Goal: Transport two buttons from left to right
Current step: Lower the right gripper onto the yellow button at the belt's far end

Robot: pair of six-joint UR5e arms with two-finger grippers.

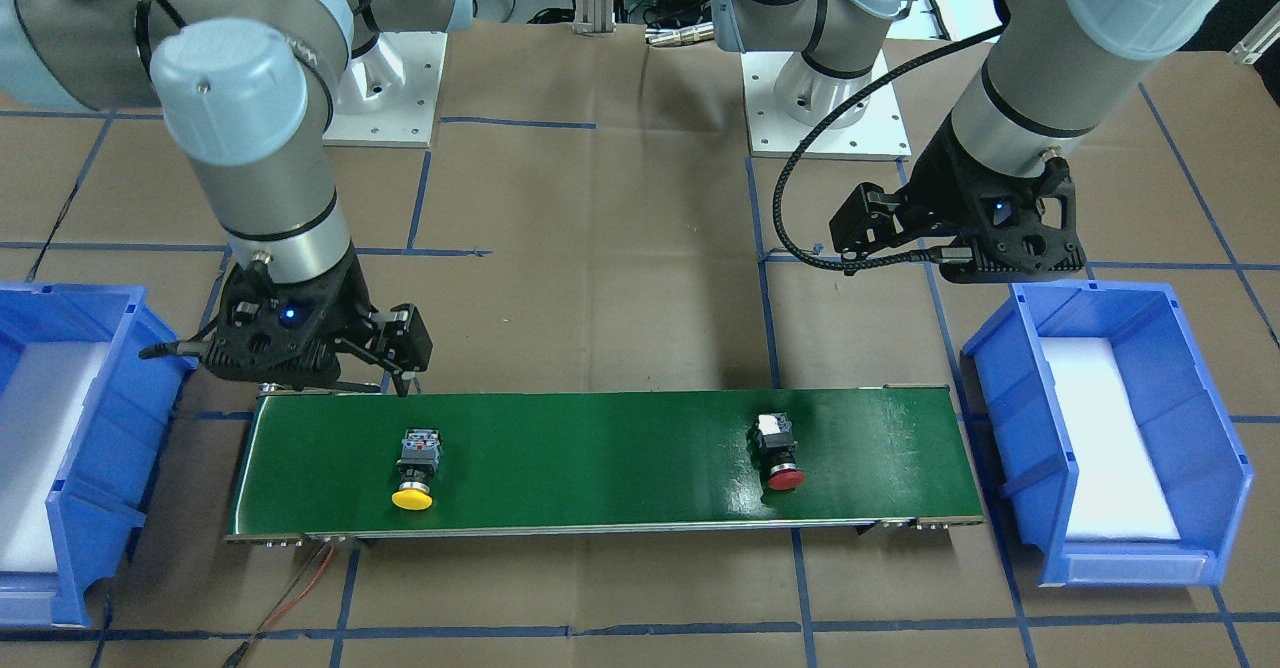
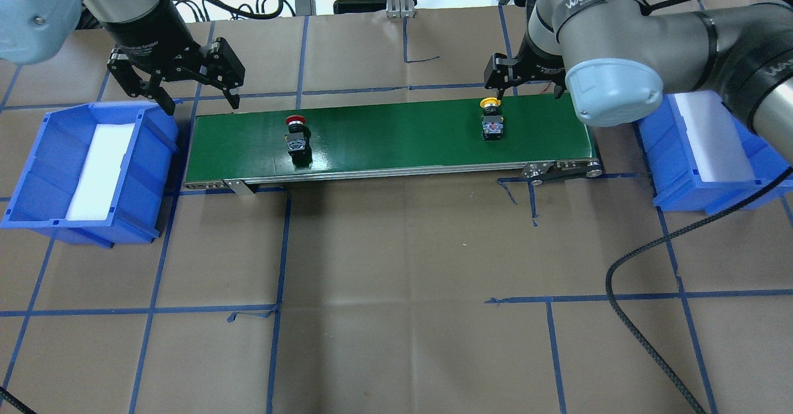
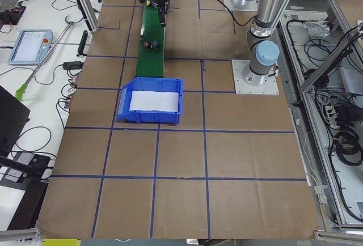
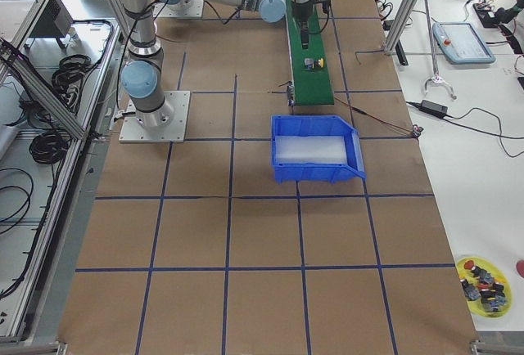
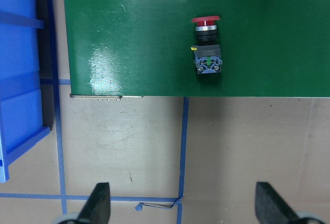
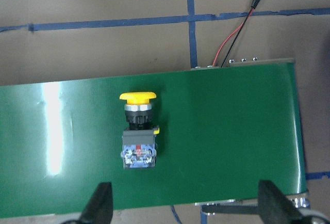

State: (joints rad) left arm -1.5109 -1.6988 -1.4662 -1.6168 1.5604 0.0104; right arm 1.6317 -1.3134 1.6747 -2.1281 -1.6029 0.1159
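The red button (image 2: 296,135) lies on its side near the left end of a green belt (image 2: 396,141); it also shows in the left wrist view (image 5: 206,48). The yellow button (image 2: 491,119) lies on its side near the belt's right end, and shows in the right wrist view (image 6: 138,131). My left gripper (image 2: 201,101) is open and empty, above the belt's far left corner. Its fingers (image 5: 98,203) stand wide apart. My right gripper (image 2: 526,88) is open and empty, above the belt's far edge just beyond the yellow button. Its fingers (image 6: 100,203) are wide apart.
A blue bin (image 2: 37,172) with a white foam liner stands off the belt's left end. A second blue bin (image 2: 712,178) stands off the right end. Red and black wires (image 6: 232,38) run from the belt's right far corner. A black cable (image 2: 644,339) crosses the near right table.
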